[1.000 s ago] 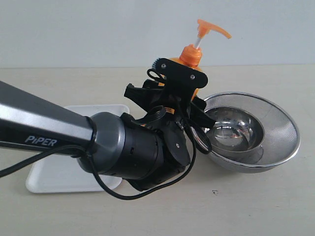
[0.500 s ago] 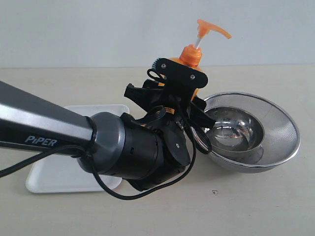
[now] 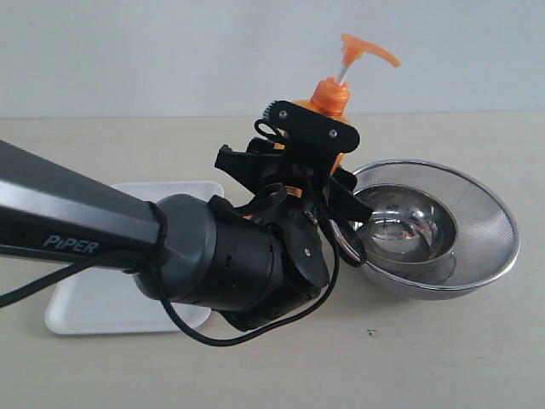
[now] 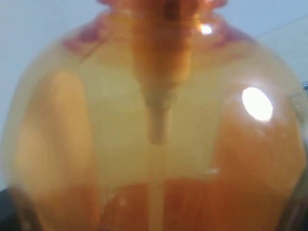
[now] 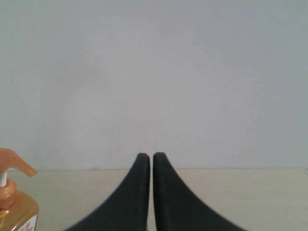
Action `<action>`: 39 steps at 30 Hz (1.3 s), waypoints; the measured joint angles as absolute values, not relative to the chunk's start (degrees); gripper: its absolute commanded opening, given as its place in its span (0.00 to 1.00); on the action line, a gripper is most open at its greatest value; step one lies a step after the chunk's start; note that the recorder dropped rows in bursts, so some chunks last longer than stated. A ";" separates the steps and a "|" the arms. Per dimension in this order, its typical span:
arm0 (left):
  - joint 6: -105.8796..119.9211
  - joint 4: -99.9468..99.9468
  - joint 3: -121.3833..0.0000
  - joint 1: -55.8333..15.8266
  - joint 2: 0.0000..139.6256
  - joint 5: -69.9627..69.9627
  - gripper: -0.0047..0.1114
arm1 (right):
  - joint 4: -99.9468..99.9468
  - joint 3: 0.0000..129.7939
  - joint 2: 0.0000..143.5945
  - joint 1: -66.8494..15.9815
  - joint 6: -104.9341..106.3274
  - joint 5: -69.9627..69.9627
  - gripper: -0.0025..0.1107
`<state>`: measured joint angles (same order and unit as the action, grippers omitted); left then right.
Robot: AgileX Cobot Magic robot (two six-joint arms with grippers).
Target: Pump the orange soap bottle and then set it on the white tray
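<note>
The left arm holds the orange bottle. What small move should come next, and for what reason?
Probably bring the shut right gripper over the pump head to press it. The left gripper clasps the orange soap bottle beside the steel bowl, the pump head stands raised, and the right gripper hangs apart, touching nothing.

Left forearm (image 3: 77, 217) unmoved.

"PiPER" on left arm (image 3: 68, 223); orange soap bottle (image 5: 15, 211) label text unreadable
</note>
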<state>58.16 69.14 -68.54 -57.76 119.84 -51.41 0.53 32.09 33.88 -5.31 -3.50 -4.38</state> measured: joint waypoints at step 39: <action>57.11 62.91 -68.54 -54.88 119.84 -46.04 0.08 | -11.50 58.63 64.11 -5.31 25.15 -16.28 0.02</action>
